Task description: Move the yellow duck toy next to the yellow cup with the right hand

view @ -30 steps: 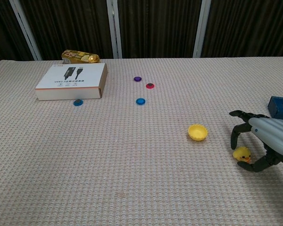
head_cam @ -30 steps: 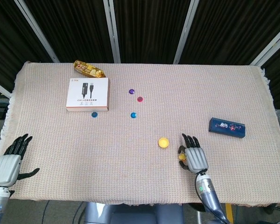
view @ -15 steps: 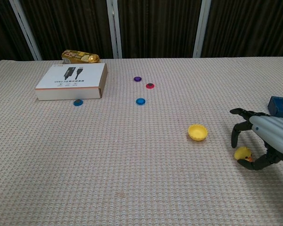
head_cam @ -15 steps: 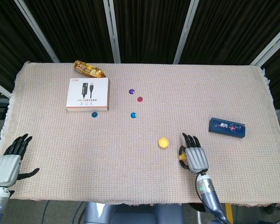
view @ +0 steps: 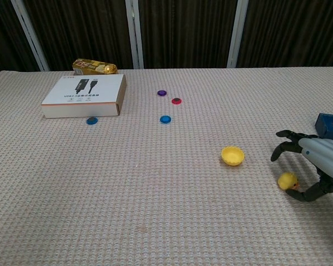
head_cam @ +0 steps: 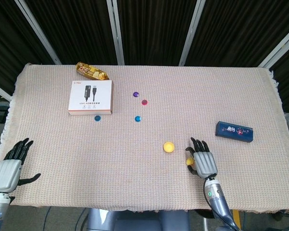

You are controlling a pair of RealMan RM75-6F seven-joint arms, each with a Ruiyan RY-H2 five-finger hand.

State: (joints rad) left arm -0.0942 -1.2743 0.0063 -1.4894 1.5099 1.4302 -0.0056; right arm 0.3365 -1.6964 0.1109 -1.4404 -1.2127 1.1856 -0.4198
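The small yellow duck toy (view: 287, 180) lies on the woven cloth a short way right of the yellow cup (view: 232, 155), with a gap between them. My right hand (view: 316, 166) is just right of the duck, fingers spread and raised clear of it; only the thumb tip reaches its lower right side. From above, the duck (head_cam: 188, 161) peeks out at the left edge of the right hand (head_cam: 203, 162), below and right of the cup (head_cam: 169, 147). My left hand (head_cam: 9, 168) hangs open at the table's front left edge, holding nothing.
A dark blue box (head_cam: 234, 131) lies right of the right hand. Blue (head_cam: 137, 118), red (head_cam: 144, 102) and purple (head_cam: 136, 94) discs sit mid-table, another blue disc (head_cam: 97, 117) by the white box (head_cam: 91, 97). A gold snack packet (head_cam: 91, 71) is behind it.
The right hand's fingers have lifted off the duck and the hand has drifted slightly right; the duck now rests on the cloth between the open fingers and thumb. The left hand stayed still.
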